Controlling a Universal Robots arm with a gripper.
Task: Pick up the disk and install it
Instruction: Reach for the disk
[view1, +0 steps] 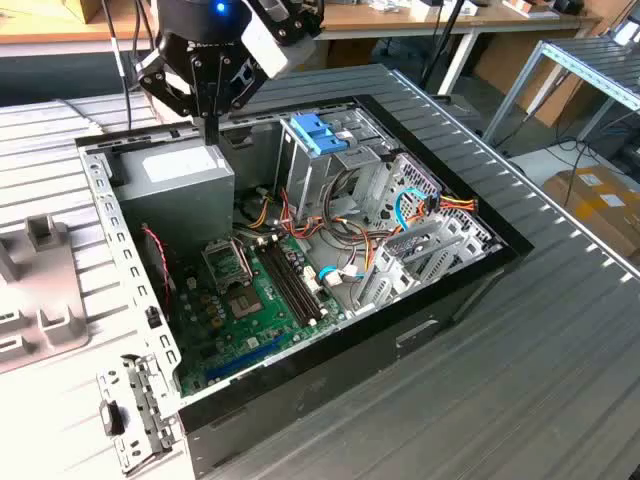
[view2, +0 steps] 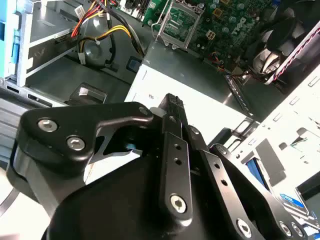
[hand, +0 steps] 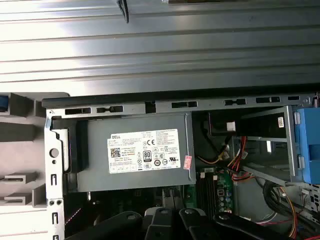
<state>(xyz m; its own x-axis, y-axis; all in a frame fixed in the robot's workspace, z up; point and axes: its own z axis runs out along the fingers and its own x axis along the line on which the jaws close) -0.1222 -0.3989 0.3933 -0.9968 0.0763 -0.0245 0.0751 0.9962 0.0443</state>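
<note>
In the exterior view my gripper (view1: 211, 128) hangs over the back left corner of the open computer case (view1: 452, 300), just above the grey power supply (view1: 176, 182). Its black fingers (view1: 211, 120) are pressed together, pointing down, with nothing between them. The second wrist view shows the gripper (view2: 173, 102) aimed at the power supply's white label (view2: 200, 107). I cannot pick out the disk for sure. A flat blue-edged piece (view2: 258, 172) lies outside the case's perforated frame, and a blue bit (hand: 3, 102) sits on the grey holder; I cannot tell whether either is the disk.
A tall metal cage (view1: 300, 180) with a blue plastic latch piece (view1: 318, 133) stands mid-case beside coloured cables (view1: 345, 215). The green motherboard (view1: 250, 300) covers part of the case floor. A grey moulded holder (view1: 40, 290) lies to the exterior view's left. The ridged table (view1: 480, 420) extends all around.
</note>
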